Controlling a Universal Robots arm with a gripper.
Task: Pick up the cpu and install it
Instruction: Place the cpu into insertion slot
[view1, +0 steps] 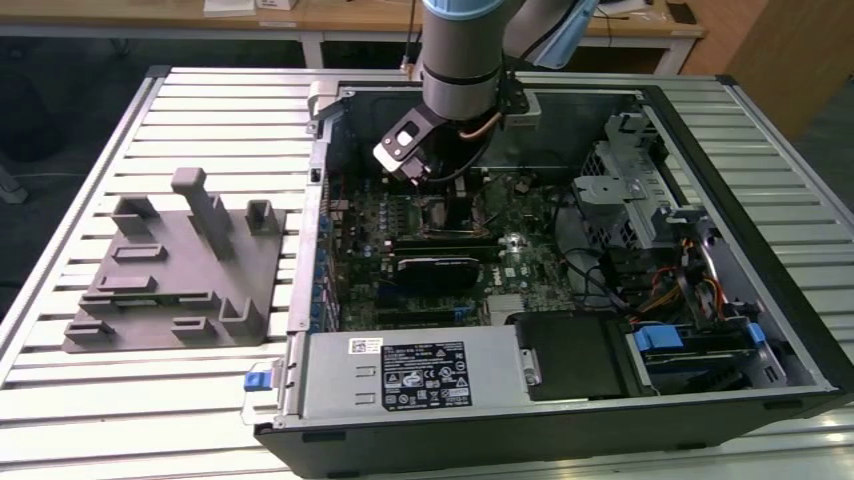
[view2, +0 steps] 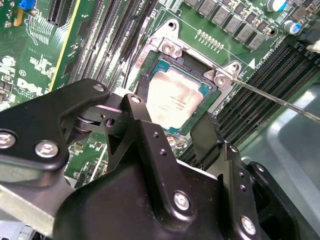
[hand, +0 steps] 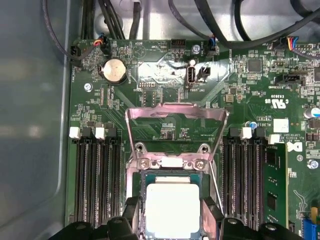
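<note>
The cpu (view2: 176, 100) (hand: 172, 210) is a pale silver square lying flat in its socket on the green motherboard. In both wrist views my gripper (view2: 170, 117) (hand: 172, 216) hangs right over it, one black finger (view2: 134, 106) on one side of the chip and the other on the opposite side. A thin strip of socket shows between each finger and the chip's edge, so the fingers stand open around it. In the exterior view the gripper (view1: 424, 182) reaches down into the open computer case (view1: 747, 300), and the arm hides the socket.
The socket's metal load plate (hand: 175, 122) stands flipped up, and its thin lever rod (view2: 280, 101) sticks out to one side. Memory slots (hand: 95, 175) flank the socket. A large grey fixture (view1: 174, 270) lies at the exterior view's left, on the slatted table (view1: 80, 400). Cables and drive bays (view1: 667, 250) fill the case's right.
</note>
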